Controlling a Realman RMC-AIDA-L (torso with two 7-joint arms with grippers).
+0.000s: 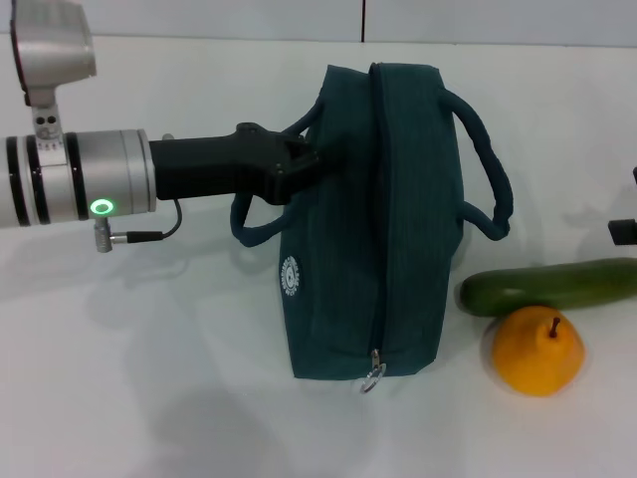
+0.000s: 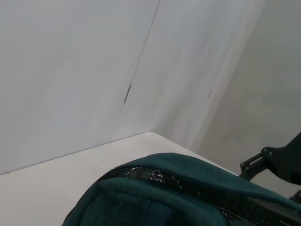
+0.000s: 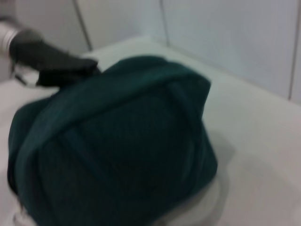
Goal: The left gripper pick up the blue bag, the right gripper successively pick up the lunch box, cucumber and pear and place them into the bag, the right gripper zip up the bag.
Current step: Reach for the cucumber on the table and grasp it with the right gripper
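Observation:
The blue bag (image 1: 383, 219) is a dark teal cloth bag lying on the white table, with its zip line running along the top to a pull (image 1: 373, 376) at the near end. My left gripper (image 1: 297, 161) reaches in from the left and is shut on the bag's left side, by the handle loop. A green cucumber (image 1: 552, 286) lies right of the bag, and the orange-yellow pear (image 1: 537, 349) sits just in front of it. Only a dark sliver of my right gripper (image 1: 623, 230) shows at the right edge. The lunch box is out of view. The bag (image 3: 117, 141) fills the right wrist view.
White walls close off the table (image 1: 149, 398) at the back. The bag's second handle (image 1: 488, 169) loops out on the right side, toward the cucumber. In the left wrist view the bag's top (image 2: 188, 188) shows, with the other arm's dark gripper (image 2: 277, 162) behind it.

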